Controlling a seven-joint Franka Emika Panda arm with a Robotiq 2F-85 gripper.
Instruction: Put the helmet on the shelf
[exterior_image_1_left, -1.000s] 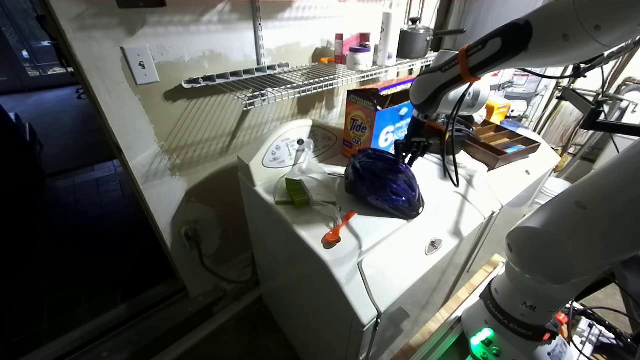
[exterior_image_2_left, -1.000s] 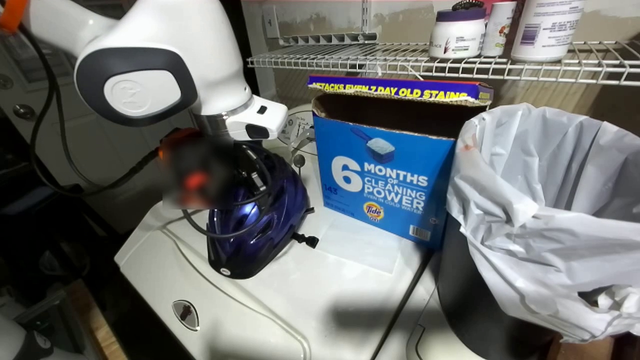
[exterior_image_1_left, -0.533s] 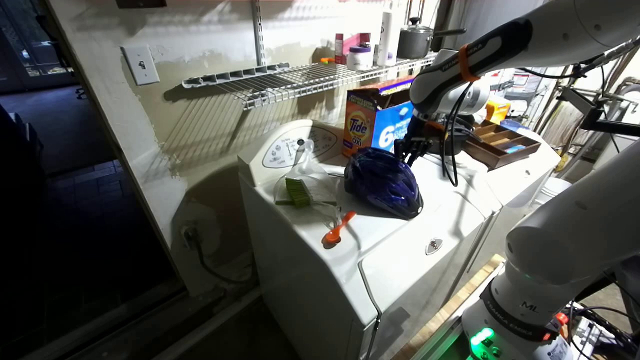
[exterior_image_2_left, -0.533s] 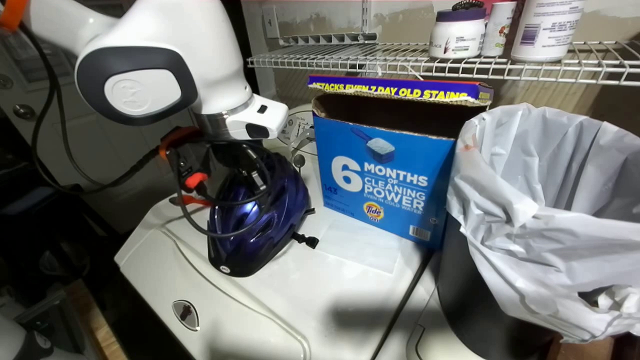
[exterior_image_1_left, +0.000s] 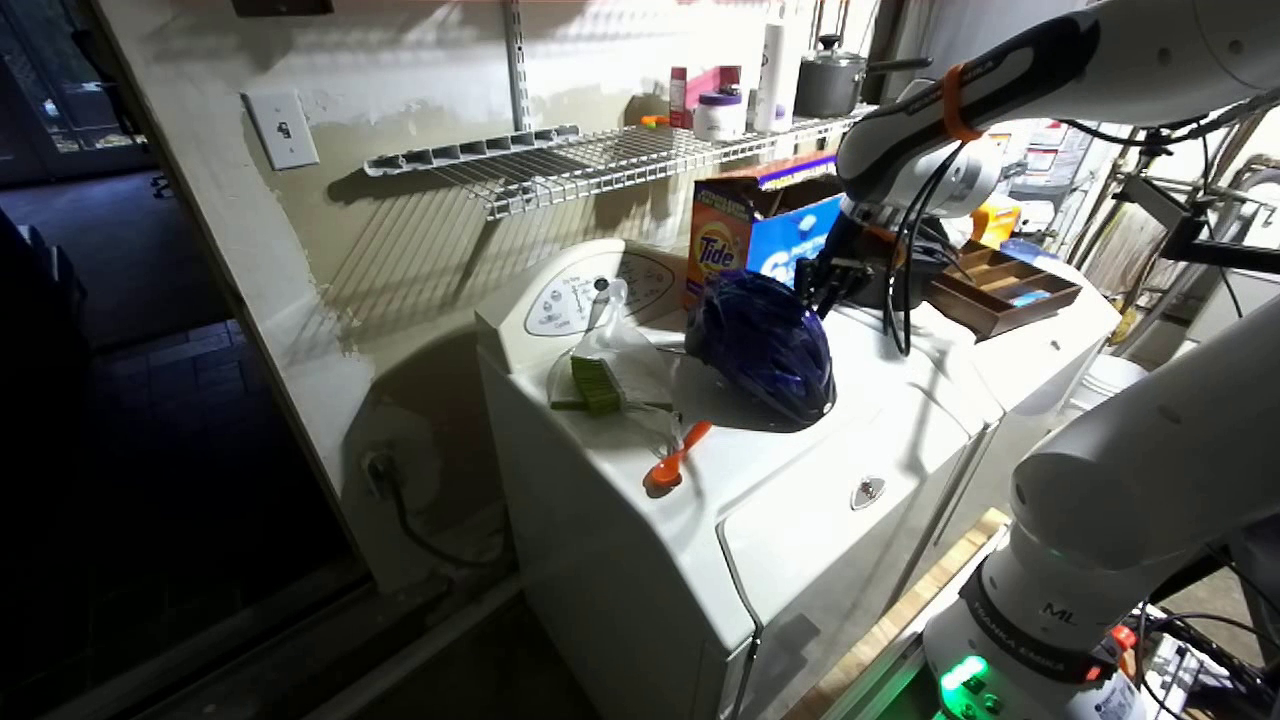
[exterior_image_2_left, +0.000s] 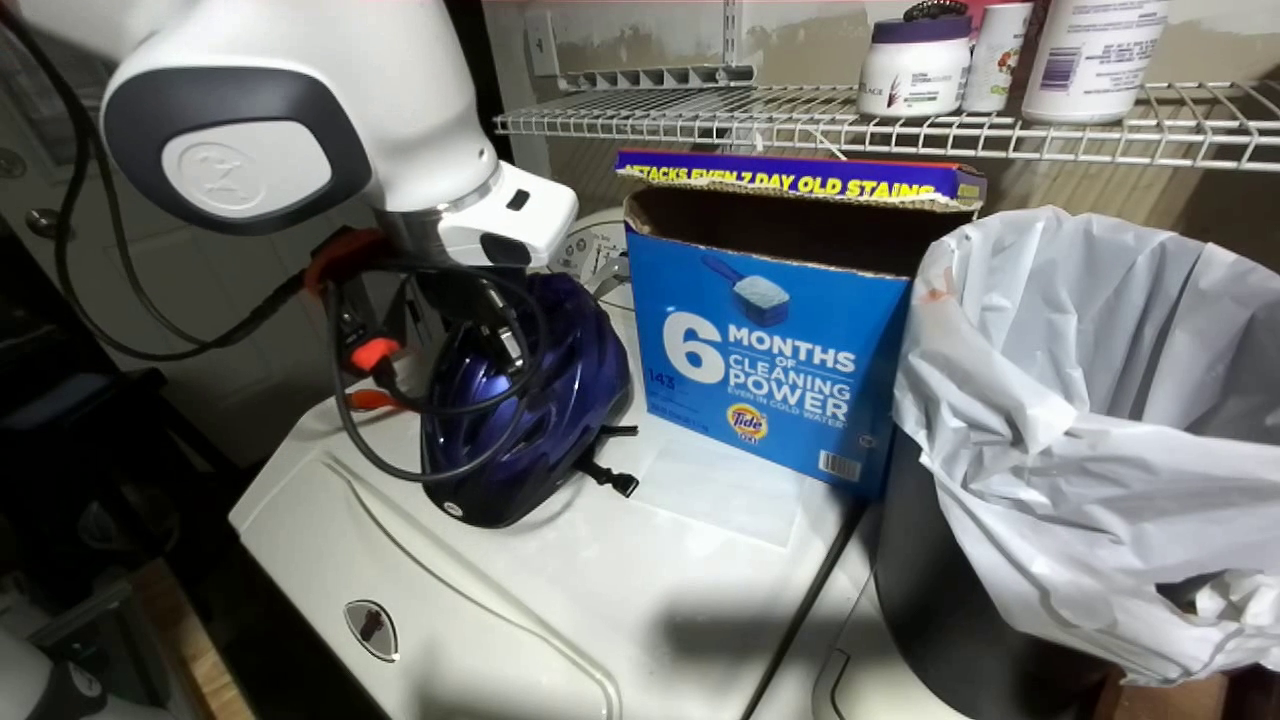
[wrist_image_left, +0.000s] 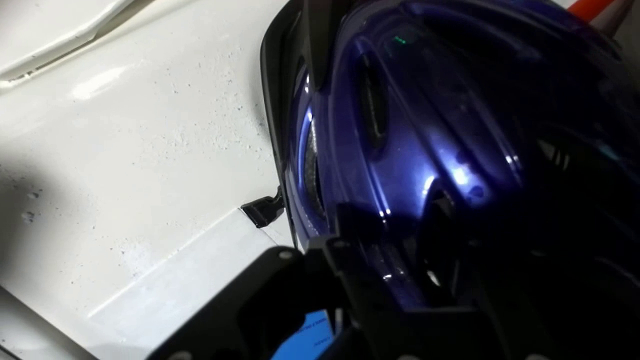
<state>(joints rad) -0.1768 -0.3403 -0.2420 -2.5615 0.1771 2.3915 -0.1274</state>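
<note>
One helmet (exterior_image_1_left: 765, 345), one grasp made, most of the trip left. End effector (exterior_image_1_left: 814, 290) meets the shell on its right side in an exterior view, jaws drawn in on part of it and, by my reading, holding it; nothing else in the grip. Contact lies in the dark in the wrist view, so which vent or edge is pinched can't be told.

Helmet's place: over the top of the appliance (exterior_image_1_left: 590, 560), just left of the box (exterior_image_2_left: 770, 365) in an exterior view. Tilted, near end lower. Looks barely off the surface, though a rim or strap (exterior_image_2_left: 612, 478) could be touching; can't settle that.

Shelf (exterior_image_2_left: 680, 105): along the far wall (exterior_image_1_left: 420, 60), higher than the helmet and well apart from it. Jar (exterior_image_2_left: 915, 75) and bottle (exterior_image_2_left: 1095, 65) stand toward its right part.

Done: grasp, probably the first bit of lift. Left: raise helmet above shelf height, carry it far toward the wall, lower it, let go, back away. Under halfway, I'd judge. Loose straps may call for extra height at the front edge.
</note>
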